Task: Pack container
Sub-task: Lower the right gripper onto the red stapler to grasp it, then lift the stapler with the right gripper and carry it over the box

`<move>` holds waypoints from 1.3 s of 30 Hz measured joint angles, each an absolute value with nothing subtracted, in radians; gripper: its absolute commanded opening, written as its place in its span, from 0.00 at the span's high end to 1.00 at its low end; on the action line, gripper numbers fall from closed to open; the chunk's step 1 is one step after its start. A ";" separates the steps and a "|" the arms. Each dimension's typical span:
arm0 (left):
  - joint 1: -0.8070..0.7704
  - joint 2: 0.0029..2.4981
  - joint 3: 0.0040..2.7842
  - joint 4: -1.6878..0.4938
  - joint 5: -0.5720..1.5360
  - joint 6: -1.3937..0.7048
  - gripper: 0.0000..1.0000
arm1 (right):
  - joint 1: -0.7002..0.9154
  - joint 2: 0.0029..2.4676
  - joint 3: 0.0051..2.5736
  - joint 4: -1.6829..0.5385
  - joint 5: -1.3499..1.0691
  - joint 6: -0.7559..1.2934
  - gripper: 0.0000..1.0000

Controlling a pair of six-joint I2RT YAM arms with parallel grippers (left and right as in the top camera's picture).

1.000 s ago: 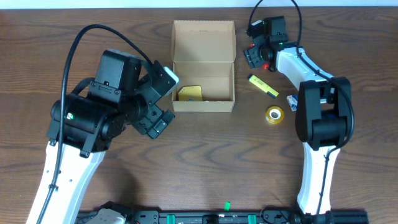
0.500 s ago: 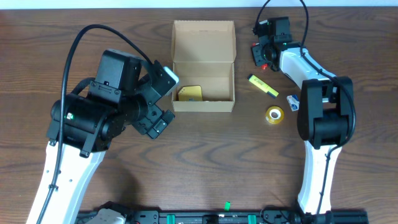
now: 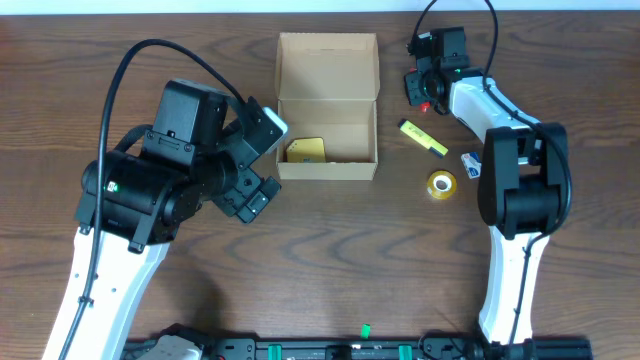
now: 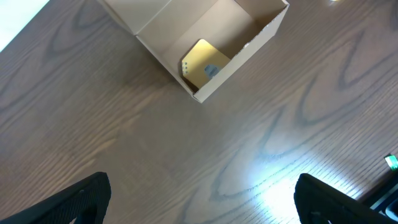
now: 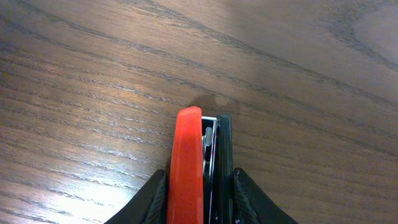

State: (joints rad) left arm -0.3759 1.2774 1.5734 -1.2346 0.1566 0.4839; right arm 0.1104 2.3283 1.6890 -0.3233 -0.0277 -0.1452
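Container (image 3: pixel 327 60): open, yellow pad (image 3: pixel 305 150) inside.
Right gripper (image 5: pixel 200 182): jaws just narrowed onto red stapler (image 5: pixel 188 149), at container's 3 o'clock; likely packed next.
Left gripper (image 4: pixel 202 199): wide, empty.

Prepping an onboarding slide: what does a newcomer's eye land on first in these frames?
The open cardboard box at top middle of the overhead view stands out first, with a yellow pad in its near-left corner. Next is the red stapler at top right, pinched between the fingers of the right gripper. A highlighter and a tape roll lie loose to the right of the box.
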 measured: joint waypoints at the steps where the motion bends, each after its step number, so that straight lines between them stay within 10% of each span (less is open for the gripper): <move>1: -0.376 1.277 1.573 -1.235 0.157 0.484 0.05 | 0.110 2.328 1.689 -0.323 -0.028 -0.145 0.99; 39: -0.376 1.277 1.573 -1.235 0.157 0.484 0.05 | 0.329 1.963 1.688 -0.692 -0.380 -0.736 0.99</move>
State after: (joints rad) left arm -0.3759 1.2774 1.5734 -1.2346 0.1566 0.4839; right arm 0.3286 1.9633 1.6882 -0.6922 -0.3798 -0.7364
